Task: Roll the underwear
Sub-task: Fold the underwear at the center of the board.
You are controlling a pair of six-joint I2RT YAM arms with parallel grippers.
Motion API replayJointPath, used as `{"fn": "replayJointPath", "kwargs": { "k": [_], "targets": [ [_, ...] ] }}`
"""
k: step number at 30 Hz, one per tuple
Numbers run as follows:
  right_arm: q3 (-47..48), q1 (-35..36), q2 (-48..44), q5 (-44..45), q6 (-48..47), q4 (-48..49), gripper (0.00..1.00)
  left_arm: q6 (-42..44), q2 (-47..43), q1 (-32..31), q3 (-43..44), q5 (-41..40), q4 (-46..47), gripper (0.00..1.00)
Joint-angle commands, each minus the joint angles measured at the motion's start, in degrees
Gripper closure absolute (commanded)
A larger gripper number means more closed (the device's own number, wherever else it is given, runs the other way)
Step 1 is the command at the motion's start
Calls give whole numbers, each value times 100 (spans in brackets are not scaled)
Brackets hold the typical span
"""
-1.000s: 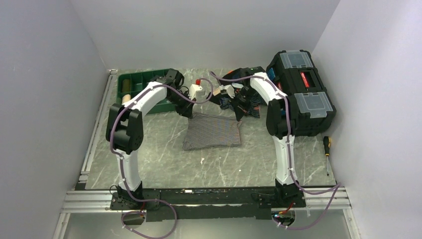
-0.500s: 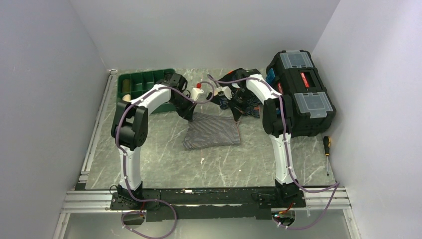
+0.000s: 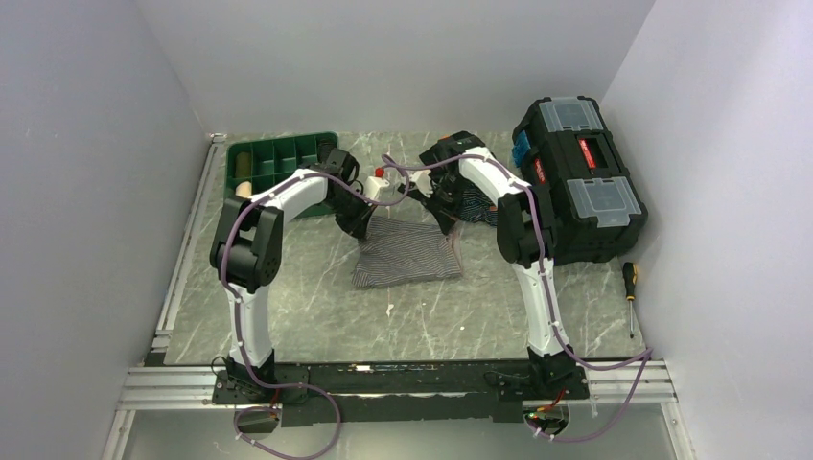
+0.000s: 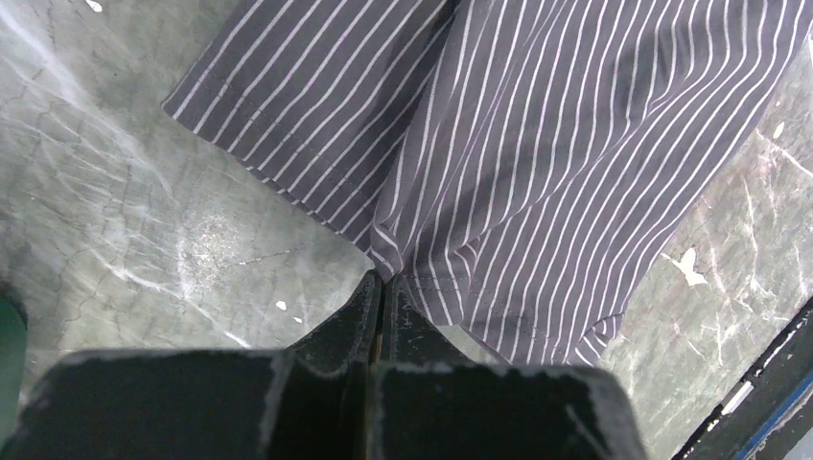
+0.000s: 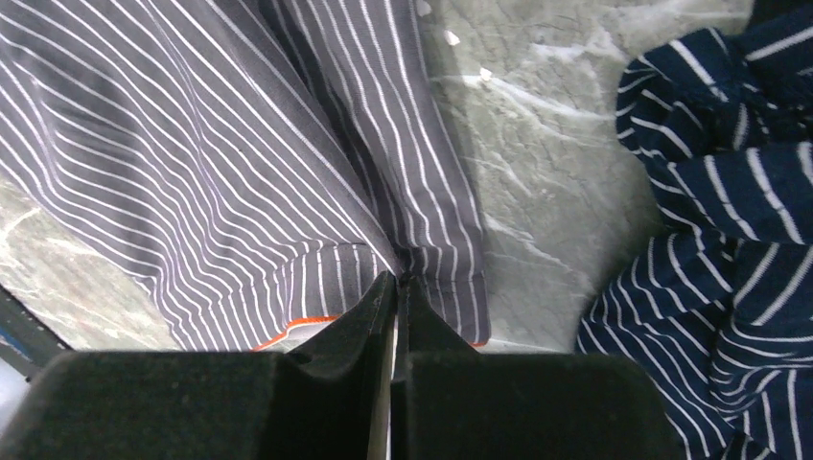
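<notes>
1. Green compartment tray (image 3: 278,155), upper left of the table. A tan roll and a darker roll stand in its left-hand cells; the other cells are too small to read.
2. Black toolbox (image 3: 585,182) at the right edge, lid shut. It has clear-lidded pockets on top, contents not legible.
3. The underwear (image 3: 407,254) lies at table centre, mostly flat. Its long axis runs left to right across the overhead frame, tilted slightly. I cannot tell which edge is the waistband.
4. Left gripper (image 3: 358,222) is at the far-left corner. In the wrist view the fingers (image 4: 369,311) are pressed together, with the striped hem (image 4: 575,144) pinched at the tips.
5. Right gripper (image 3: 448,225) is at the far-right corner, its fingers (image 5: 379,307) closed on a fold of the cloth (image 5: 192,144). An orange trim shows just beside them.
6. A navy striped garment (image 5: 709,192) lies to the right of that corner, apart from the underwear.
</notes>
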Motion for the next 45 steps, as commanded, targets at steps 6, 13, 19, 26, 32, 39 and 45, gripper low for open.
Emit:
{"fn": "replayJointPath", "kwargs": {
  "k": [6, 13, 19, 26, 32, 39, 45],
  "targets": [
    [-112, -75, -510, 481, -230, 34, 100, -96, -288, 10, 242, 48, 74, 100],
    [-39, -85, -704, 655, -294, 69, 99, -111, -198, 10, 609, 59, 17, 100],
    [-17, -86, -580, 798, -318, 196, 93, -160, 13, 8, 807, -56, 63, 100],
    [-124, -91, -488, 940, -231, 427, 83, -191, 263, 2, 781, -186, 192, 100],
    [-230, -80, -580, 966, -38, 691, 62, -253, 325, -34, 698, -274, 272, 91],
    [-888, -98, -1299, 629, 313, 1180, 57, -387, 232, -54, 627, -298, 433, 73],
    [-1775, -97, -1887, 275, 870, 1837, 55, -456, 159, -62, 599, -307, 500, 63]
  ]
}}
